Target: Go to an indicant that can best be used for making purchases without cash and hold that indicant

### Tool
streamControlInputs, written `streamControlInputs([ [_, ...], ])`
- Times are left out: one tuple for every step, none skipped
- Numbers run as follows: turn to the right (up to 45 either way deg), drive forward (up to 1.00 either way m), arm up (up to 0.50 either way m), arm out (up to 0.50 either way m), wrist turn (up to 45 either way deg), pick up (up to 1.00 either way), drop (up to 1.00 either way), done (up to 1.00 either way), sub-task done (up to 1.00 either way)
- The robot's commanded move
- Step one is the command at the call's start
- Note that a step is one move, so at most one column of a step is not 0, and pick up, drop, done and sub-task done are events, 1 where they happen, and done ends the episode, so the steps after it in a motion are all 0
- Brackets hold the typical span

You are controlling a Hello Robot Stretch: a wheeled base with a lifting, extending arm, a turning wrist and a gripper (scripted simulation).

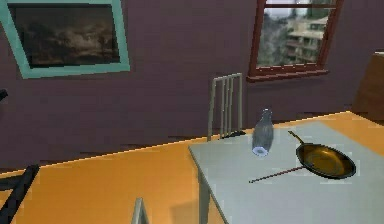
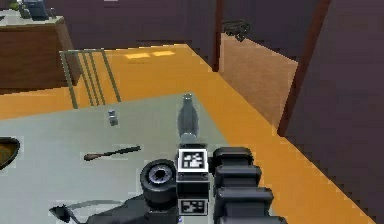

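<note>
My gripper [image 2: 82, 213] lies low over the grey table [image 2: 60, 185] at the arm side view's bottom. Its dark round body sits left of the two white marker squares [image 2: 192, 160], and its thin fingers run toward the lower left edge. I cannot make out its far end well, so I cannot tell whether it holds anything. On the table stand a tall grey bottle [image 2: 186, 115] [image 1: 262, 132] and a small grey shaker [image 2: 113, 118]. A dark thin utensil [image 2: 112, 152] [image 1: 272, 175] lies flat. A golden frying pan [image 1: 327, 160] rests on the table's far part in the forward view.
A grey slatted chair [image 1: 227, 103] [image 2: 92, 75] stands at the table's edge. The purple wall carries a teal-framed painting [image 1: 68, 35] and a red-framed window [image 1: 295, 35]. A wooden door panel [image 2: 257, 85] and a brown cabinet [image 2: 30, 50] stand farther out. Orange floor [image 1: 100, 190] surrounds the table.
</note>
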Motion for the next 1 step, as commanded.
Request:
streamControlInputs([
  [0.0,0.0,0.0,0.0,45.0,0.0,0.0,0.0,0.0],
])
